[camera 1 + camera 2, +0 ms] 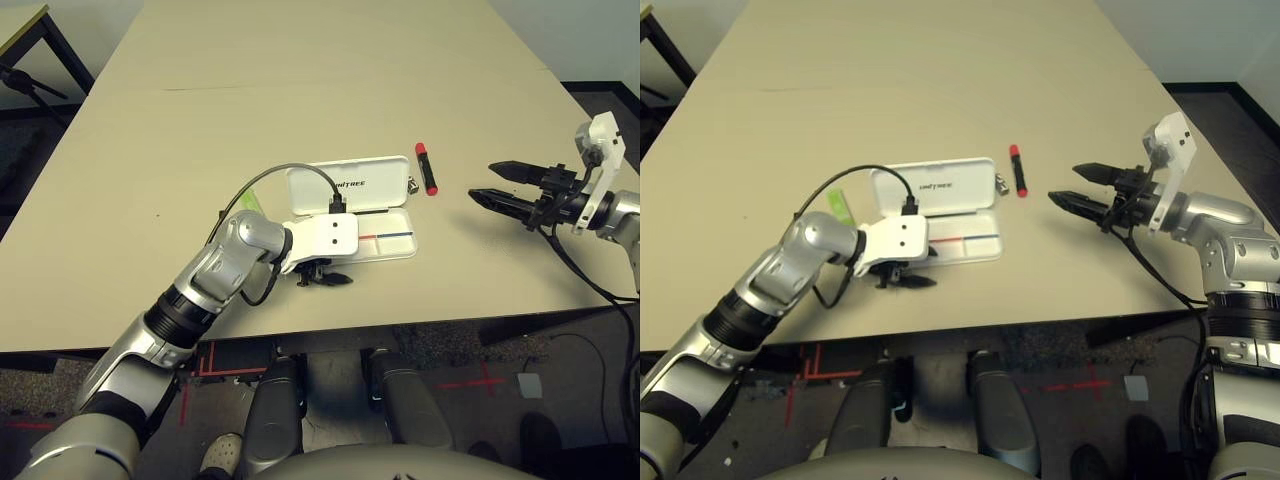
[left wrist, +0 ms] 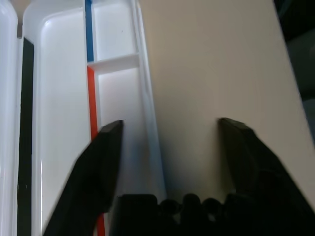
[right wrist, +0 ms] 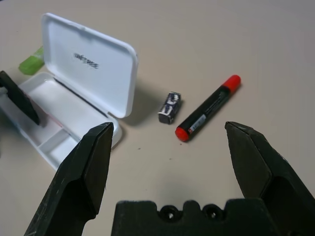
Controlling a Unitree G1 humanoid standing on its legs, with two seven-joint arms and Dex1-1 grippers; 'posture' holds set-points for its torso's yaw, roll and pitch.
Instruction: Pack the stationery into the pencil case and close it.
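The pencil case (image 1: 352,207) is laid open on the table (image 1: 300,90), with its lid (image 3: 93,64) stood up at the back and its tray (image 2: 64,123) flat in front. Nothing is seen packed inside the tray yet, in the part that can be seen. The left gripper (image 2: 167,167) is held low at the near edge of the case, and its two black fingers are spread apart. One finger (image 2: 93,172) is placed over the tray and the other is over the bare table, so the tray's front wall lies between them. It is probably held there so the case will be kept from sliding while things are dropped in. The right gripper (image 3: 170,167) is held up above the table, off to the right of the case, and its fingers are wide apart with nothing between them. It is pointed toward the red marker (image 3: 208,106), which is lying flat on the table just to the right of the lid. The marker is a little way in front of the open fingers and is not touched yet. The tiny metal piece (image 3: 169,107) is lying just beside the marker, between it and the case. The green bar (image 1: 840,208) is lying on the table at the far left side of the case, behind the left arm. The marker looks like the thing that could be picked up next.
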